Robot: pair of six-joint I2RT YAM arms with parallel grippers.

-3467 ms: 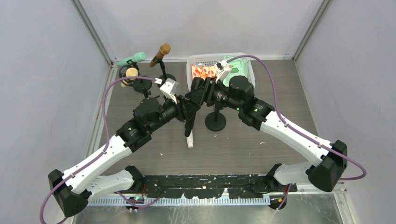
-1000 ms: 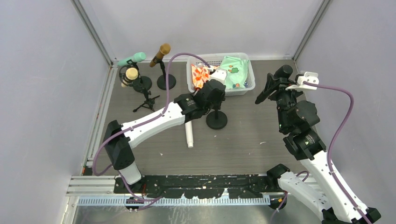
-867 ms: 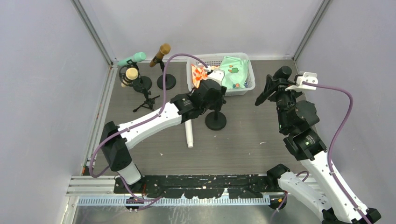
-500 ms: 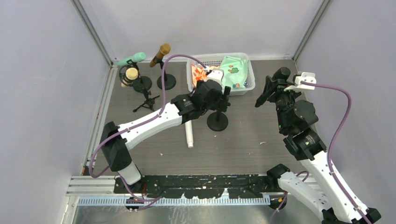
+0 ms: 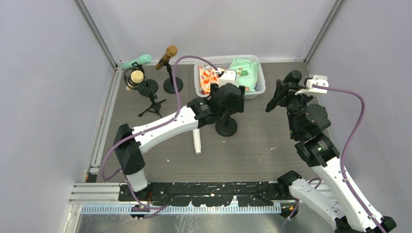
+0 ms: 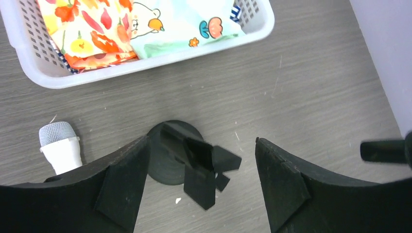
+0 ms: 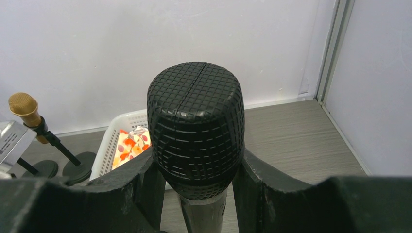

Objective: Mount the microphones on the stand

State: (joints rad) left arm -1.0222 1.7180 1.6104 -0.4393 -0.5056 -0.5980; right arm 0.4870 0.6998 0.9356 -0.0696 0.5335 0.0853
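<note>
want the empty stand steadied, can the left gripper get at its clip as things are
Probably yes: the left gripper hangs open directly over the stand clip, with nothing between them.

Top view: the left arm (image 5: 165, 125) covers the clip of the stand (image 5: 225, 127) and the head of the white microphone (image 5: 197, 143), so I read neither there. Left wrist view: basket (image 6: 145, 65) cut by the top edge. Right wrist view: black microphone (image 7: 195, 126) handle runs off the bottom.
</note>
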